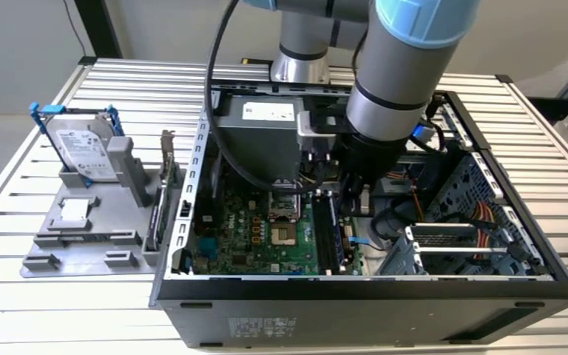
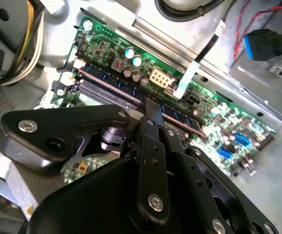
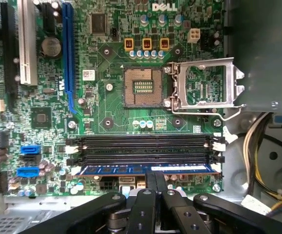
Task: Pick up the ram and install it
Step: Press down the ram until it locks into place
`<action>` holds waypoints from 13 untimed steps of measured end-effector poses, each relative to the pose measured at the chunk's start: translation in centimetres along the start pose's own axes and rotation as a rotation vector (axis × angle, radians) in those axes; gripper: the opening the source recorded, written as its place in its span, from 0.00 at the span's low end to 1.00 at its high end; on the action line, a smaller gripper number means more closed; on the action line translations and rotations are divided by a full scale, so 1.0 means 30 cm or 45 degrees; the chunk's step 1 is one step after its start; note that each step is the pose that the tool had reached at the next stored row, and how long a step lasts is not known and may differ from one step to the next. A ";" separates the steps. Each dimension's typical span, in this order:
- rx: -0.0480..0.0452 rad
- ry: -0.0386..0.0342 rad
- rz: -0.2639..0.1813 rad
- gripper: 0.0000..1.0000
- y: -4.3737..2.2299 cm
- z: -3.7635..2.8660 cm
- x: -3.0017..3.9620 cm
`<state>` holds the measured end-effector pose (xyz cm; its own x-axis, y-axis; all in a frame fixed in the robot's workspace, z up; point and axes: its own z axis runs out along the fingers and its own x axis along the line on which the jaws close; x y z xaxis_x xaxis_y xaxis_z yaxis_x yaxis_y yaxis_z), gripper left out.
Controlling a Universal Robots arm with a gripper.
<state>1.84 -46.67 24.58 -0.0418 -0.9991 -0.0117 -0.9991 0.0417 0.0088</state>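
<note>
The ram [image 3: 116, 169], a long bluish stick, sits along the motherboard slot nearest my gripper, beside the empty black slots [image 3: 143, 144]. In both wrist views my gripper [image 3: 156, 175] is shut, its two fingers pressed together. The tips rest on the ram's top edge at about mid-length. In the second wrist view the ram [image 2: 179, 116] runs diagonally under the gripper [image 2: 152, 105]. In the exterior view the gripper [image 1: 351, 205] reaches down into the open computer case [image 1: 363, 292] over the motherboard [image 1: 254, 237].
A silver hard drive in a blue frame [image 1: 85, 151] stands on a grey fixture [image 1: 77, 237] at the exterior view's left. Inside the case are the power supply [image 1: 264, 126], a drive cage [image 1: 461, 244], the open CPU socket [image 3: 142, 87] and yellow cables [image 3: 250, 146].
</note>
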 end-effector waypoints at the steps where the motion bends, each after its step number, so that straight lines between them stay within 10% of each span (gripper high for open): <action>1: 0.000 0.0000 0.000 0.00 0.000 -0.009 0.000; 13: 0.000 -0.0001 0.000 0.00 0.001 -0.096 -0.001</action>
<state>1.84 -46.67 27.46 -0.0418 -0.9991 -0.0118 -0.9991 0.0417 0.0088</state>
